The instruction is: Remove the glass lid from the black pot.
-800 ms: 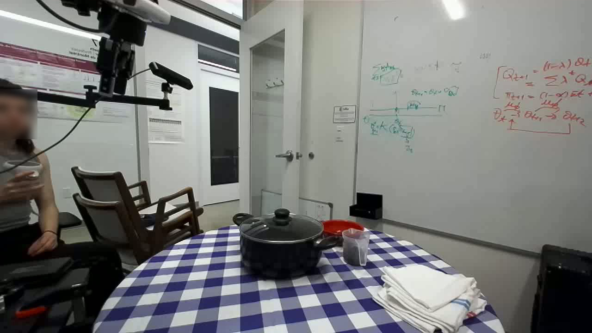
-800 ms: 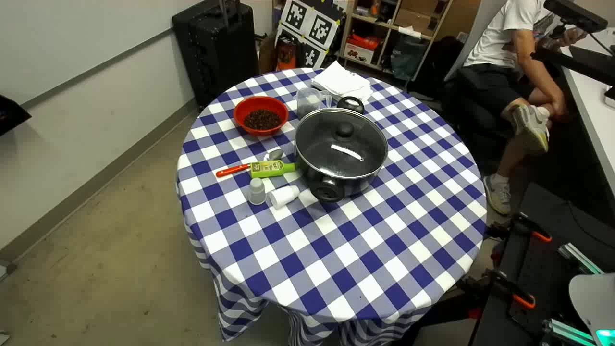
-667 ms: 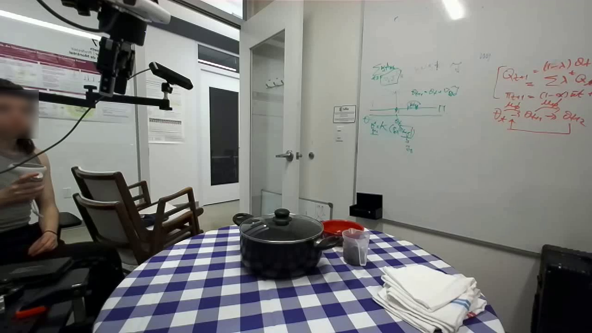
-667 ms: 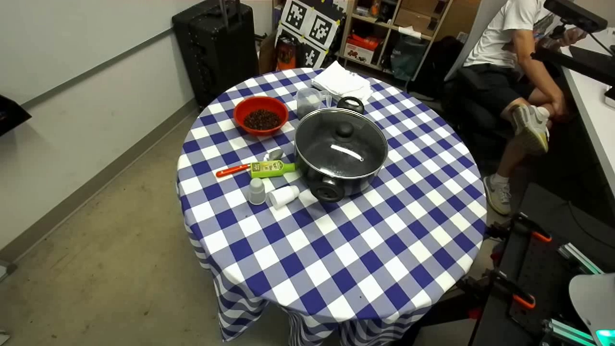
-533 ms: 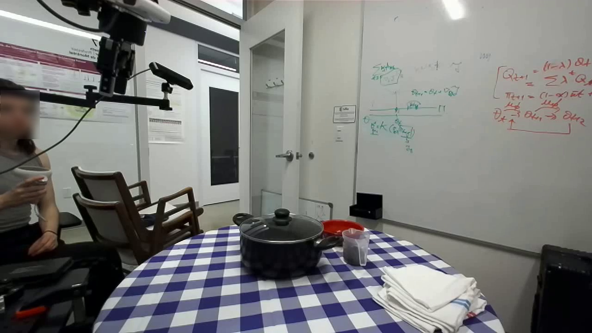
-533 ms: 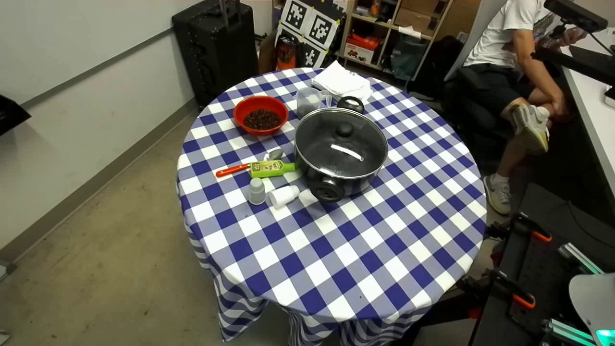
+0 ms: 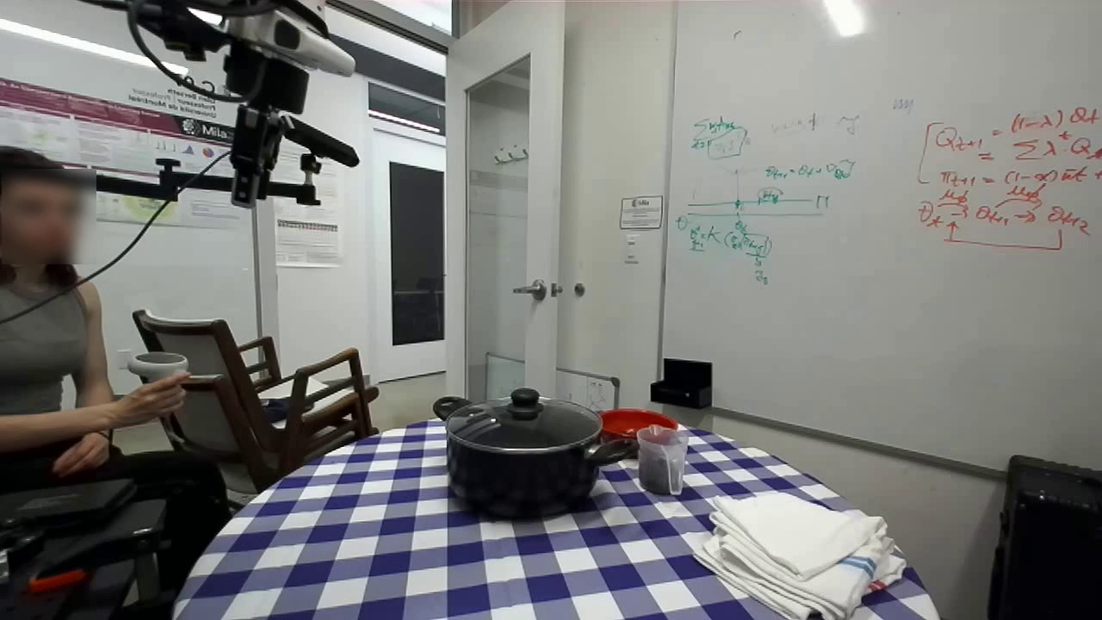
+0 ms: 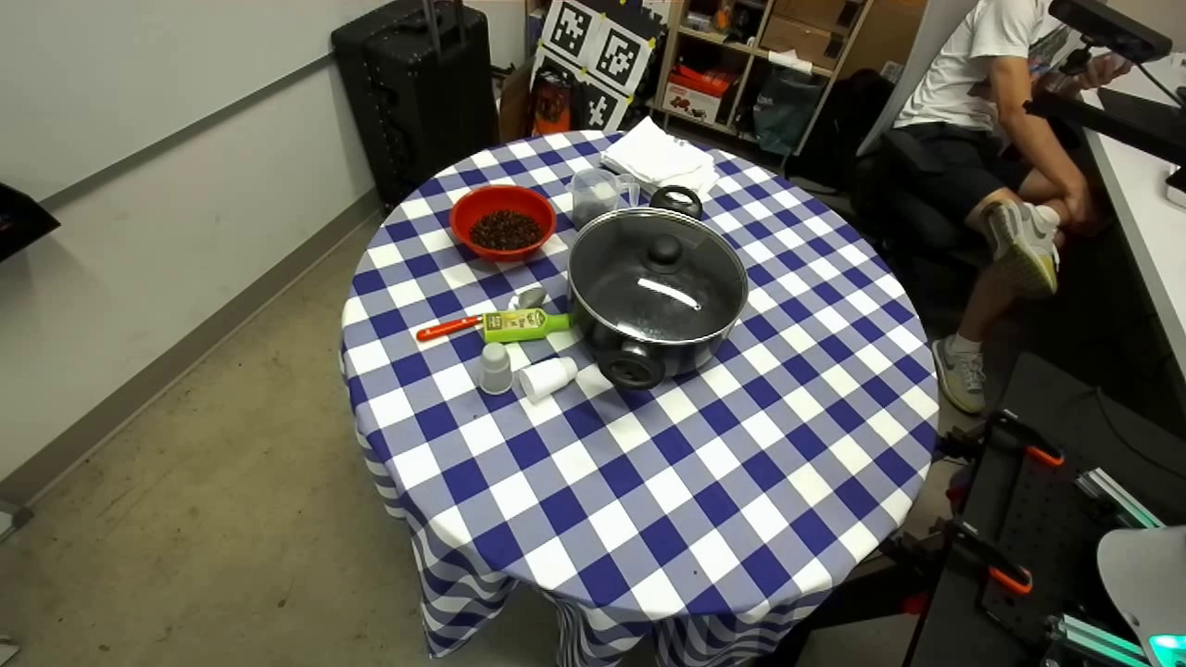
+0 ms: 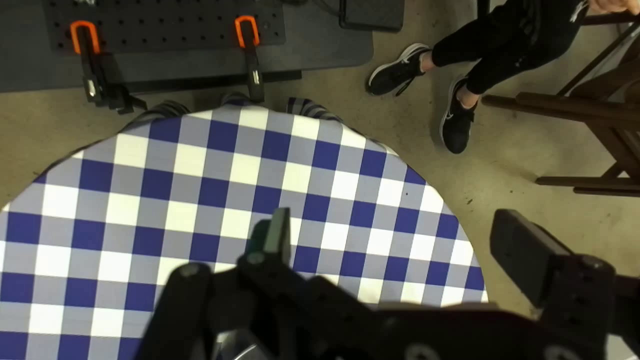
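Note:
The glass lid (image 7: 495, 429) with its black knob sits on the black pot (image 7: 521, 482), covering it. Both also show in an exterior view, the lid (image 8: 658, 287) above the pot's dark wall (image 8: 686, 357). The pot stands on the checkered table with its two side handles free. My gripper (image 7: 248, 191) hangs high in the air, left of the pot in that view and well apart from it. In the wrist view my gripper (image 9: 392, 220) has its fingers wide apart with nothing between them. A sliver of curved rim shows at the wrist view's bottom edge, mostly hidden by the gripper.
Beside the pot are a red bowl (image 8: 503, 222), a clear measuring cup (image 8: 598, 196), a green bottle (image 8: 519, 325), small white cups (image 8: 548, 378) and folded white towels (image 8: 658, 157). A seated person (image 7: 43, 344) holds a cup near the arm's side.
My gripper has moved right and slightly down in an exterior view. The seated person has reached their cup outward. The pot and lid have not moved.

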You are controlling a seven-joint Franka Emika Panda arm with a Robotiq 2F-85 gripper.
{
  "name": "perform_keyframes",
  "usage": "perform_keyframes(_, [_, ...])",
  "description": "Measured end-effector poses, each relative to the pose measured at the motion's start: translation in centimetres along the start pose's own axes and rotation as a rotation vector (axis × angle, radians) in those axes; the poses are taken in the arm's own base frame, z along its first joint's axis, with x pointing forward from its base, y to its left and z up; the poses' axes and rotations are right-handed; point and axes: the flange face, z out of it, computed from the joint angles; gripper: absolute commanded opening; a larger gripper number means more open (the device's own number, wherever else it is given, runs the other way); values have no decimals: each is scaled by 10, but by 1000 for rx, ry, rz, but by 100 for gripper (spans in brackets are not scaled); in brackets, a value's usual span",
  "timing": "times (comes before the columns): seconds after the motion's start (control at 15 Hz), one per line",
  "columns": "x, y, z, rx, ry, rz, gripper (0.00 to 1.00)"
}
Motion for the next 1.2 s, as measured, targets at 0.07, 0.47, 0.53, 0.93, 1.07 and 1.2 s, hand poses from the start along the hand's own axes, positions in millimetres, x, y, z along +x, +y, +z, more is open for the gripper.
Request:
perform_keyframes(0.07, [14, -1, 4, 1, 11, -10, 100])
perform_keyframes(0.47, [117, -20, 24, -51, 88, -75, 100])
perform_keyframes(0.53, [135, -21, 26, -57, 94, -87, 100])
perform_keyframes(0.93, [227, -20, 23, -102, 114, -132, 100])
perform_keyframes(1.07, [252, -20, 25, -113, 121, -136, 100])
perform_keyframes(1.2, [276, -20, 31, -134, 124, -141, 100])
